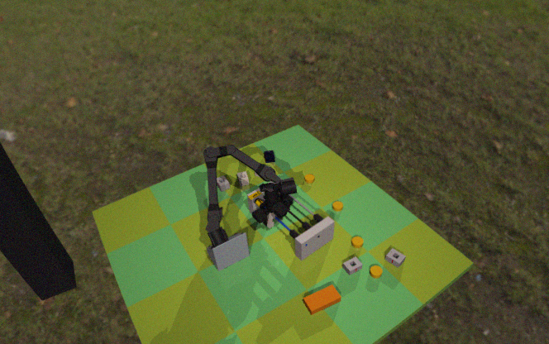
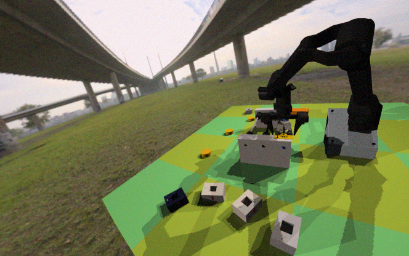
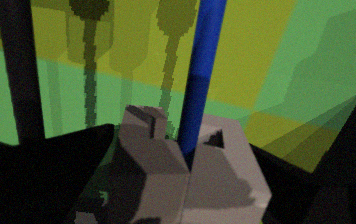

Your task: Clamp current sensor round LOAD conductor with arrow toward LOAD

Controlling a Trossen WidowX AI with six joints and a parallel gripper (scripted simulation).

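Observation:
The grey sensor point(image 1: 270, 221) point(image 3: 220, 180) sits around the blue conductor point(image 1: 284, 224) point(image 3: 204, 60). In the wrist view its halves meet low down and part in a V near the blue conductor; it looks tilted. I cannot tell whether it is latched, and its arrow is not visible. The yellow LOAD marker point(image 1: 254, 194) point(image 2: 283, 136) is on the rack's end block, at the blue conductor's end. My gripper point(image 2: 283, 132) point(image 3: 176, 138) is open, with one finger on each side of the sensor and dark gaps beside it. In the top view the wrist hides most of the sensor.
The rack's end blocks point(image 1: 314, 240) point(image 2: 265, 154) hold dark and pale conductors beside the blue one. An orange block point(image 1: 322, 298), several orange discs point(image 1: 357, 241) point(image 2: 206, 152), several grey blocks point(image 1: 352, 265) point(image 2: 247, 205) and a navy block point(image 1: 269, 156) point(image 2: 176, 200) stand around.

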